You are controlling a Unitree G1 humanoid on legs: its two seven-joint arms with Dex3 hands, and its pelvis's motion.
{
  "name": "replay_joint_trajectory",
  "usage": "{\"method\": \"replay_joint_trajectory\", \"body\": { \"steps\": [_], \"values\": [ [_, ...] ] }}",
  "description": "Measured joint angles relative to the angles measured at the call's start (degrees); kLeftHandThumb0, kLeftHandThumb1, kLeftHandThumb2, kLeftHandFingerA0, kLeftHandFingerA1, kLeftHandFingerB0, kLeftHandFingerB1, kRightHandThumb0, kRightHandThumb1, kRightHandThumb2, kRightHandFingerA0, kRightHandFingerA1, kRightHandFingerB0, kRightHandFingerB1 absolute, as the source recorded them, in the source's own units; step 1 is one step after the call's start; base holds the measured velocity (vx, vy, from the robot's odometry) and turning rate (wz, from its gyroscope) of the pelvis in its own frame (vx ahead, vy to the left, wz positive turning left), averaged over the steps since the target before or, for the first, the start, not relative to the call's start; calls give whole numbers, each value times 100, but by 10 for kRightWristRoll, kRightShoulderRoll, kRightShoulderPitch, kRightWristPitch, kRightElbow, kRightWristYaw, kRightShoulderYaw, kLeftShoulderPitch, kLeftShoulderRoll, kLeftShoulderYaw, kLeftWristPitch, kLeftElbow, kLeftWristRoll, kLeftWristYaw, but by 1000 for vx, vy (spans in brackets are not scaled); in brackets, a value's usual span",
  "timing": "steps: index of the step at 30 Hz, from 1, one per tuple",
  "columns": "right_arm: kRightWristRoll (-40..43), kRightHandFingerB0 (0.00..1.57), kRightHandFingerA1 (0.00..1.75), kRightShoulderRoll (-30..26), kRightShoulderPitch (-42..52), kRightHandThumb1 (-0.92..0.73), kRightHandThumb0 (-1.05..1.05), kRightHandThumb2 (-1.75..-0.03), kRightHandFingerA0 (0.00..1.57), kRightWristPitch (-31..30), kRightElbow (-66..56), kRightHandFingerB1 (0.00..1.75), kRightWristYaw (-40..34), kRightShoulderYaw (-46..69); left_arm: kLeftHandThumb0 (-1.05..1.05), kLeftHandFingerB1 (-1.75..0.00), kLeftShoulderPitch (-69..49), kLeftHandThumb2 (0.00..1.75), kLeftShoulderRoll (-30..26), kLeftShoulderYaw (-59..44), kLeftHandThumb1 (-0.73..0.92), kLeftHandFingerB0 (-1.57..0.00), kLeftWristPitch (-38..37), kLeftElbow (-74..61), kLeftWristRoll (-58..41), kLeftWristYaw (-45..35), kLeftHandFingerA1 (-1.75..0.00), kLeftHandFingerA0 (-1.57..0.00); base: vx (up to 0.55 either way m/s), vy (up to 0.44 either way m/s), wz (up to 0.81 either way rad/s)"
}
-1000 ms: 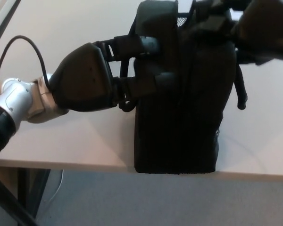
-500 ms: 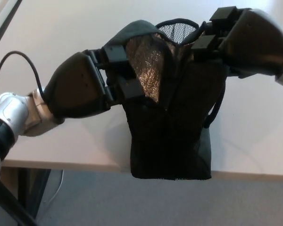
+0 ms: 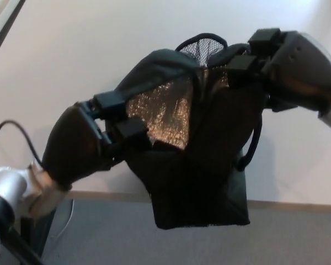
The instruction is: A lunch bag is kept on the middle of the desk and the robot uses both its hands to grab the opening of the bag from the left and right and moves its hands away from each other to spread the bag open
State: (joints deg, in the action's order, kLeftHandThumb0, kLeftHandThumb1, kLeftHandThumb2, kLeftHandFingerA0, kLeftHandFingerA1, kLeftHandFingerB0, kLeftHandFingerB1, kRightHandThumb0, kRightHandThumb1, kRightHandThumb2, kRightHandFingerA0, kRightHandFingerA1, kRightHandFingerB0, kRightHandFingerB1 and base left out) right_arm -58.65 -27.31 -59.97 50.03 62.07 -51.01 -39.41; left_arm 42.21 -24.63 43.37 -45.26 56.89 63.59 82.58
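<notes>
A black lunch bag [image 3: 201,182] stands at the near edge of the pale desk [image 3: 71,61], its bottom hanging past the edge. Its mouth gapes wide, showing a shiny foil lining [image 3: 163,110] and a mesh pocket [image 3: 201,47] at the back. My left hand [image 3: 80,146] is shut on the left rim of the opening, low and to the left. On the opposite side, my right hand [image 3: 295,69] is shut on the right rim at the upper right. A black strap [image 3: 254,143] hangs down the bag's right side.
Grey floor [image 3: 99,237] shows below the desk's front edge. A black cable [image 3: 8,135] loops by my left wrist. A dark strip [image 3: 3,27] runs along the desk's far left corner.
My left hand has pulled the left rim down and toward me, and the opening has spread much wider, baring more foil lining. The bag has slid nearer the desk edge.
</notes>
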Motion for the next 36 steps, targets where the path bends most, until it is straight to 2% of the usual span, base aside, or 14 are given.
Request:
{"method": "replay_joint_trajectory", "body": {
  "steps": [5,7,10,14,17,18,20,28,32,36],
  "values": [
    [15,72,175,13,80,-61,-30,-57,81,8,-18,163,-21,28,-10,-130,-76,130,10,-46,33,-92,-25,0,-33,10,-156,-93,0,0,0],
    [25,70,175,25,110,-62,-29,-57,79,11,-20,163,-27,42,-7,-129,-97,126,15,-64,34,-88,-38,3,-44,12,-160,-87,0,0,0],
    [37,73,171,44,156,-60,-26,-57,82,11,-18,160,-36,61,-9,-125,-126,117,21,-87,39,-91,-62,8,-60,14,-154,-92,0,0,0],
    [55,70,174,73,207,-63,-25,-57,79,12,-3,164,-46,84,-8,-124,-153,120,24,-109,37,-92,-85,13,-73,10,-154,-92,0,0,0],
    [64,74,172,93,236,-61,-24,-57,82,12,12,161,-52,91,-10,-125,-170,119,26,-120,40,-93,-98,13,-79,4,-153,-91,0,0,0],
    [65,76,170,96,240,-60,-25,-58,84,12,16,159,-53,92,-7,-125,-173,118,26,-123,41,-90,-100,13,-80,3,-155,-87,0,0,0],
    [67,76,169,99,244,-59,-25,-58,85,12,22,159,-57,92,-10,-122,-178,113,27,-129,42,-91,-104,13,-83,-2,-150,-91,0,0,0],
    [73,73,171,102,244,-61,-25,-57,81,12,27,161,-57,103,-12,-118,-182,111,29,-142,41,-92,-109,5,-85,-12,-148,-93,0,0,0],
    [73,78,167,101,236,-61,-24,-59,85,11,26,155,-54,105,-13,-117,-182,108,29,-150,42,-92,-109,1,-85,-17,-147,-93,0,0,0],
    [73,75,166,92,216,-61,-26,-59,85,12,20,153,-42,108,-16,-116,-180,106,29,-154,45,-94,-109,-7,-85,-19,-144,-97,0,0,0]
  ]
}}
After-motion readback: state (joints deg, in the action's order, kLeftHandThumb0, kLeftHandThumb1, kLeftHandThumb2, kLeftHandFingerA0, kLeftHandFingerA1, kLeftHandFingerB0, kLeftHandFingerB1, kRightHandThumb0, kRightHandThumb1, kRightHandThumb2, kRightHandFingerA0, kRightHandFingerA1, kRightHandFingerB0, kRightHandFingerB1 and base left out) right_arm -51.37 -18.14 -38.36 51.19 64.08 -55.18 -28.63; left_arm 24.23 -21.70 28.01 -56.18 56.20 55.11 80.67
